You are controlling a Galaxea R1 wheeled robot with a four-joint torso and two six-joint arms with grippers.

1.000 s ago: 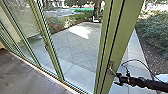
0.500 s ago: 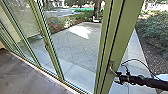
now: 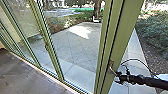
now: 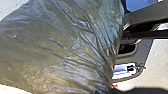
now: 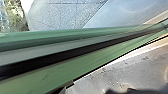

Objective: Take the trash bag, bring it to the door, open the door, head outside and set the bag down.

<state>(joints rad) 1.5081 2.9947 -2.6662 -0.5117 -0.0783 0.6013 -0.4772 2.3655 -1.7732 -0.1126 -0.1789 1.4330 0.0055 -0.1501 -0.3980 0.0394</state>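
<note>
My right gripper (image 3: 119, 78) is at the free end of the metal handle (image 3: 112, 70) on the green door frame (image 3: 120, 35); how its fingers stand around the handle cannot be made out. In the right wrist view, the green frame (image 5: 100, 58) runs slantwise close to the camera. A dark, shiny trash bag (image 4: 62, 47) looms large in the left wrist view, its plastic drawn together in creases at my left gripper (image 4: 99, 92), which is shut on it.
Glass panels with green uprights (image 3: 51, 50) stand to the left, above a low sill (image 3: 45, 75). Beyond the glass lie paving (image 3: 77, 50) and a tree trunk (image 3: 97, 11). Bushes (image 3: 155, 32) grow at the right. Brown indoor floor (image 3: 22, 77) spreads at the lower left.
In the head view, my right gripper and forearm look essentially unmoved at the handle. The door frame looks unmoved.
</note>
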